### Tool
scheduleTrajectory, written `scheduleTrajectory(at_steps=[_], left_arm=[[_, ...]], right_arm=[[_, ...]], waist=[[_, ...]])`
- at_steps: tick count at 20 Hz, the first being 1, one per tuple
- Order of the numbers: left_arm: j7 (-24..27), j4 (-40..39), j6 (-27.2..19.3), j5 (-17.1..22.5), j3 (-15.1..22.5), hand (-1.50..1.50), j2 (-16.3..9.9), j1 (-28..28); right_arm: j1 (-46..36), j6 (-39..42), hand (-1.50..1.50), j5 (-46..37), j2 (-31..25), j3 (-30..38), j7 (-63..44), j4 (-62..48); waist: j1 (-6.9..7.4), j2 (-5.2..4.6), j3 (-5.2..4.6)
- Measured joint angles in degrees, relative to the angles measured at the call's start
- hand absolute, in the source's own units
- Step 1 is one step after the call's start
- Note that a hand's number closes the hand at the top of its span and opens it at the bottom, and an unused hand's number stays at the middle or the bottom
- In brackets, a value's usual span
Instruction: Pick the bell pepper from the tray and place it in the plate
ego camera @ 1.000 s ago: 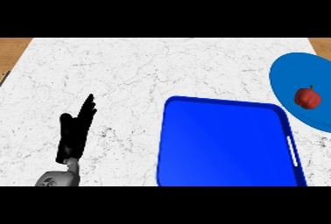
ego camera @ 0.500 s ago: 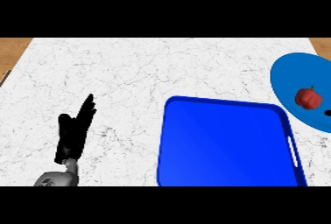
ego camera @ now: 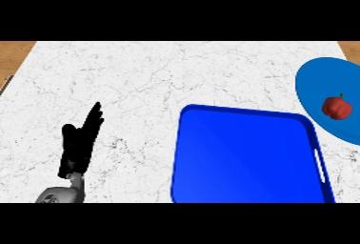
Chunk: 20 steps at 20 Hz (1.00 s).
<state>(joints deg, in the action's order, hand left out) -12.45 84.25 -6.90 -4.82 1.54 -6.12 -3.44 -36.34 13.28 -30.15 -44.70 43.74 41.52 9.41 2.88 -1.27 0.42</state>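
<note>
Well, the red bell pepper (ego camera: 337,107) already sits on the blue plate (ego camera: 316,81) at the counter's right edge, stem up, and the blue tray (ego camera: 246,157) near the front edge has nothing in it, so the job looks done to me. If anything were to go wrong now, I'd guess it would come from the plate: part of it runs past the right side of the view, so I cannot tell how much of it rests on the marble counter (ego camera: 155,71), and a knock from a returning arm might shift it or roll the pepper off. The left hand (ego camera: 79,143) stands near the front left corner, well apart from the tray, fingers straight and pointing away from the robot, holding nothing. It reads as resting. The right hand is nowhere in sight.
</note>
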Motion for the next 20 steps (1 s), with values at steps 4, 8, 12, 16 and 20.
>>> scheduleTrajectory(at_steps=[4,8,12,16,20], left_arm=[[-0.2,-0.4,0.2,0.3,-0.3,0.00,0.0,-0.4],[-0.7,0.3,0.4,0.6,-0.7,0.00,-0.4,-0.4],[-1.3,0.1,-0.6,-0.3,0.1,0.00,0.8,-0.9],[-1.1,0.2,-0.3,-0.3,0.0,0.00,0.6,-0.7],[-0.4,0.5,0.5,0.2,-0.2,0.00,0.1,0.1]], right_arm=[[1.2,-0.6,-1.50,0.2,-0.5,0.1,0.6,-0.2],[1.6,-1.0,-1.50,0.6,-2.1,0.5,0.0,-0.3],[2.6,-1.0,-1.50,1.7,-3.1,1.6,0.8,-0.5],[3.9,-1.5,-1.50,2.7,-3.5,2.7,1.6,-0.8],[5.2,-2.4,-1.50,3.6,-4.9,3.7,0.9,-1.1]], waist=[[-0.12,-0.01,0.01],[0.00,0.01,0.03],[-0.09,-0.11,0.10],[-0.03,-0.12,0.14],[0.14,-0.16,0.18]])
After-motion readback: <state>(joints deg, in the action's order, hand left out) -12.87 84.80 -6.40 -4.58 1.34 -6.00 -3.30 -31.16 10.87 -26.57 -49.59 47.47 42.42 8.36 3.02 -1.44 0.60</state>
